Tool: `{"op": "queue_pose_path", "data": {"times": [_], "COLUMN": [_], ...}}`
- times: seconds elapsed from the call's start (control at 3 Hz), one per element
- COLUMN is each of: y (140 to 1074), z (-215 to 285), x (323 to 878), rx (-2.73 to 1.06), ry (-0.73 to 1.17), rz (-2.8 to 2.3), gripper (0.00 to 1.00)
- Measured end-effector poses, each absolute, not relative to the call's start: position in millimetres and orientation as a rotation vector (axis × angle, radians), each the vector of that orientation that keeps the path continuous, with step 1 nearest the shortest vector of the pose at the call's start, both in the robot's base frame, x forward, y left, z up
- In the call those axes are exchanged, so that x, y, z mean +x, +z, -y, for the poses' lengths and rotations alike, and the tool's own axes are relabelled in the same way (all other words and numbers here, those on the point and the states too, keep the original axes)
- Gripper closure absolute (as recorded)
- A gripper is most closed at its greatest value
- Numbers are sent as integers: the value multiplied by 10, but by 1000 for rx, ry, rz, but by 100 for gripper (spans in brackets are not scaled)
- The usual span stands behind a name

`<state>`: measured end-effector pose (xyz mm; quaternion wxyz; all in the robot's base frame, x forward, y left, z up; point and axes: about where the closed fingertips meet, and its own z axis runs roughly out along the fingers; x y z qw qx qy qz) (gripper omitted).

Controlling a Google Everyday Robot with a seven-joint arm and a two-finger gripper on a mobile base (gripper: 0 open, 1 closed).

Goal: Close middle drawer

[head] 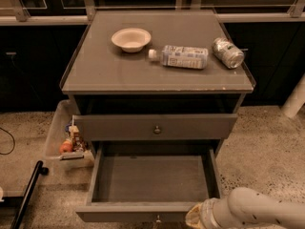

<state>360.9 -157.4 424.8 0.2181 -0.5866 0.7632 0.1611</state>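
The middle drawer is pulled far out of the grey cabinet. It is a shallow grey box with nothing in it, and its front edge with a small knob lies at the bottom of the view. My gripper comes in from the lower right on a white arm. Its tip sits at the right end of the drawer's front, at the frame's bottom edge. The drawer above has a flat front with a round knob and stands nearly shut.
On the cabinet top are a white bowl, a plastic bottle lying on its side and a can on its side. A clear bin with small items stands left of the cabinet. A black pole lies lower left.
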Motion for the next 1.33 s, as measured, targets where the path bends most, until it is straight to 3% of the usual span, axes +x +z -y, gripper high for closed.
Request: {"op": "queue_pose_path", "data": {"times": [0.33, 1.33], "y": [4062, 4064], "z": [1518, 1522], "x": [3636, 3666], "rx": [-1646, -1639], "ry": [390, 378], "rz": [-2065, -2063], "gripper": [100, 34]}}
